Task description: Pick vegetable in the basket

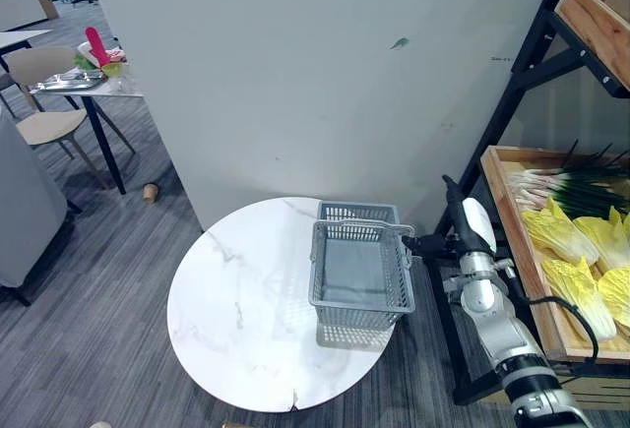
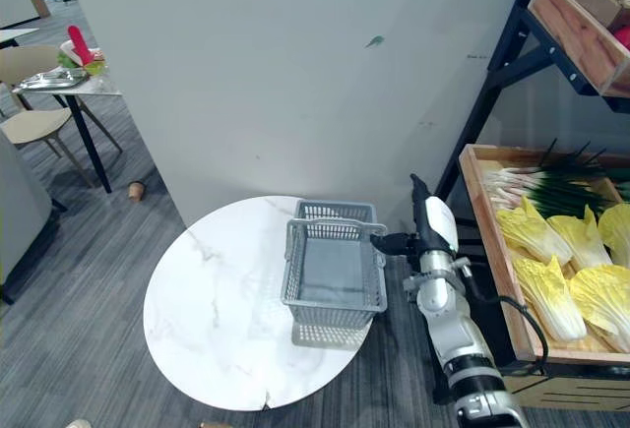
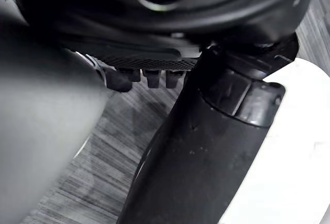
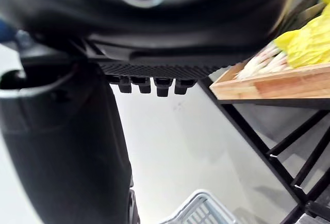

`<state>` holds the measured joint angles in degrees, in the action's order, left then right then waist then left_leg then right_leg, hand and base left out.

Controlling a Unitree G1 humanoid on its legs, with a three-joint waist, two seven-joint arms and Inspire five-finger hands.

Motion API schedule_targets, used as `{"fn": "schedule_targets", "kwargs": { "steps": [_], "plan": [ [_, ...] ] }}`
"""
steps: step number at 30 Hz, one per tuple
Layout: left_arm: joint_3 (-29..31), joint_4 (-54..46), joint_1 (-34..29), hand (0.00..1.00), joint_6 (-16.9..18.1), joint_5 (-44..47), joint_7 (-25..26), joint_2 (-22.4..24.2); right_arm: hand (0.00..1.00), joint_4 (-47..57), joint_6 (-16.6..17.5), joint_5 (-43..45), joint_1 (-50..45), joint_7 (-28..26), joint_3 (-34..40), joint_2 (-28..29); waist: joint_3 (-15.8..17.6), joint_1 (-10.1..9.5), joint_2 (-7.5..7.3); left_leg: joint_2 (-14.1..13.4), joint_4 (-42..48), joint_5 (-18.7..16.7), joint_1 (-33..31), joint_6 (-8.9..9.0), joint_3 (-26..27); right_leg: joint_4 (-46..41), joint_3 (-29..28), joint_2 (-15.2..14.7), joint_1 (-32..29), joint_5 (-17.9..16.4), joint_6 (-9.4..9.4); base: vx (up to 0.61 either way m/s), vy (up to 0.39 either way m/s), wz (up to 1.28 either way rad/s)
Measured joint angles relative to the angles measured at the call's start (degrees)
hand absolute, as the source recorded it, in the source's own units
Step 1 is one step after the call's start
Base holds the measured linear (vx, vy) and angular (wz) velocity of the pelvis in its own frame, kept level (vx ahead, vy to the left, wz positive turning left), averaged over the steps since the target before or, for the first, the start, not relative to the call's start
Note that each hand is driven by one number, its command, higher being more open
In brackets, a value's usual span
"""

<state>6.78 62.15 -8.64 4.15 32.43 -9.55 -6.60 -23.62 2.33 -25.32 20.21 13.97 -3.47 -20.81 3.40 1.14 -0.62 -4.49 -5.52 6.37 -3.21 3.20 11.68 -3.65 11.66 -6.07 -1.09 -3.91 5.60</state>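
An empty grey plastic basket (image 1: 361, 273) stands on the right part of a round white marble table (image 1: 236, 310). My right hand (image 1: 465, 236) hovers just right of the basket's rim, level with it, fingers straight and holding nothing; its fingers (image 4: 149, 85) show in the right wrist view with the basket's corner (image 4: 198, 211) beyond them. Yellow-green cabbages (image 1: 581, 261) and green onions (image 1: 561, 187) lie in a wooden shelf tray (image 1: 512, 241) to the right of the hand. My left hand (image 3: 206, 157) hangs low by the table's edge, fingers (image 3: 149, 77) relaxed and empty.
A black metal rack (image 1: 522, 84) carries the wooden tray and a second wooden crate (image 1: 591, 25) above. A white partition wall (image 1: 325, 74) stands behind the table. At far left are a small table with dishes (image 1: 84, 79) and chairs (image 1: 49, 118). A paper cup (image 1: 150, 192) lies on the floor.
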Motion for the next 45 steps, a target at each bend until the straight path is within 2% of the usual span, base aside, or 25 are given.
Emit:
{"fn": "schedule_targets", "kwargs": {
  "steps": [5,13,18,21,24,25,28,29,33,36,40,45],
  "plan": [
    [1.4,0.0,-0.2,1.00,-1.2,-0.7,-0.8,-0.2,1.00,-6.1,0.0,-2.5,4.8,-3.7,-3.4,-2.0,0.0,-1.00,0.01,1.2,0.0,0.3,-0.9,-0.96,-0.2,1.3,0.2,-0.9,0.1,1.6,0.45,0.01,0.043,0.06],
    [1.4,-0.1,0.0,1.00,-2.0,-1.7,-2.2,-0.4,1.00,-12.5,-1.1,-4.3,11.5,-7.8,-9.9,-2.8,0.0,-1.29,0.02,2.3,0.1,0.5,-0.3,-0.95,-0.6,1.3,1.1,-1.8,1.4,1.6,0.50,0.05,0.013,0.08],
    [1.4,-1.4,0.0,1.00,-2.7,-3.9,-3.3,-0.4,1.00,-17.2,-0.9,-13.5,15.9,-11.3,-14.1,-2.9,0.6,-2.08,0.30,1.9,0.0,0.5,0.0,-0.89,-1.3,1.3,1.7,-1.6,1.7,1.6,0.45,-0.06,-0.005,0.03],
    [1.4,-1.9,0.0,1.00,-3.2,-3.9,-3.8,-0.4,1.00,-20.3,-1.0,-16.1,17.5,-12.5,-16.0,-3.4,1.0,-2.75,0.69,1.9,0.0,0.7,-0.7,-1.12,-1.5,1.1,1.8,-1.6,1.0,1.4,0.30,-0.12,0.001,0.03],
    [1.4,-2.3,0.6,1.00,-3.4,-3.9,-4.5,-0.8,1.00,-24.3,-1.1,-18.0,21.0,-14.1,-18.7,-4.7,3.6,-3.81,1.21,1.9,0.0,1.2,-2.4,-1.24,-2.0,0.9,2.1,-1.6,-0.5,1.7,0.17,-0.15,0.009,0.09],
    [1.4,-2.4,1.1,1.00,-3.4,-3.9,-4.8,-1.1,1.00,-26.9,-1.3,-19.6,23.8,-14.5,-19.3,-4.9,5.6,-4.14,1.45,1.8,0.0,1.8,-3.7,-1.36,-2.6,0.9,2.3,-1.4,-1.6,2.2,0.01,-0.11,0.007,0.13],
    [1.4,-2.6,2.3,1.00,-3.4,-3.7,-5.1,-2.1,1.00,-28.0,-2.2,-19.7,30.0,-14.2,-20.6,-6.9,8.9,-4.85,1.42,1.4,0.0,3.4,-6.7,-2.15,-2.8,1.4,2.2,-0.8,-4.1,4.1,-0.35,-0.09,0.000,0.04],
    [1.4,-2.9,4.0,1.00,-3.4,-3.4,-5.2,-2.7,1.00,-29.4,-2.4,-19.5,34.2,-14.6,-21.9,-9.3,11.1,-6.19,1.57,1.1,0.1,4.1,-7.8,-2.12,-2.8,1.8,2.1,-0.5,-5.1,4.9,-0.76,-0.09,0.003,-0.03],
    [1.4,-6.1,5.7,1.00,-2.6,-0.8,-6.2,-3.7,1.00,-32.3,-5.2,-19.0,42.1,-14.6,-23.1,-11.1,14.5,-7.92,2.31,0.5,0.2,5.3,-10.8,-2.10,-3.1,1.8,2.0,0.2,-8.1,5.8,-1.57,-0.09,-0.001,0.01],
    [1.2,-7.0,5.9,1.00,-1.9,-0.3,-7.2,-3.7,1.00,-32.4,-6.0,-16.0,45.8,-14.6,-25.1,-13.3,15.7,-8.35,3.41,0.3,0.1,5.6,-11.9,-2.00,-3.1,1.8,1.9,0.5,-9.1,6.1,-1.55,-0.05,0.003,-0.02],
    [-0.9,-7.0,6.3,1.00,-1.5,1.0,-8.3,-3.7,1.00,-32.4,-7.3,-12.8,51.0,-14.6,-25.3,-17.7,16.5,-8.55,3.77,-0.3,0.1,5.6,-13.3,-1.88,-2.9,1.9,1.5,1.0,-10.8,6.2,-1.68,-0.03,-0.011,-0.06],
    [-2.2,-7.1,7.7,1.00,-1.5,2.1,-9.1,-3.6,1.00,-32.2,-6.8,-12.8,51.5,-15.3,-25.3,-19.1,16.6,-8.53,3.87,-0.6,0.1,5.7,-13.4,-1.77,-2.6,2.1,1.1,1.2,-10.9,6.2,-1.68,-0.01,-0.009,-0.05]
  ]
}}
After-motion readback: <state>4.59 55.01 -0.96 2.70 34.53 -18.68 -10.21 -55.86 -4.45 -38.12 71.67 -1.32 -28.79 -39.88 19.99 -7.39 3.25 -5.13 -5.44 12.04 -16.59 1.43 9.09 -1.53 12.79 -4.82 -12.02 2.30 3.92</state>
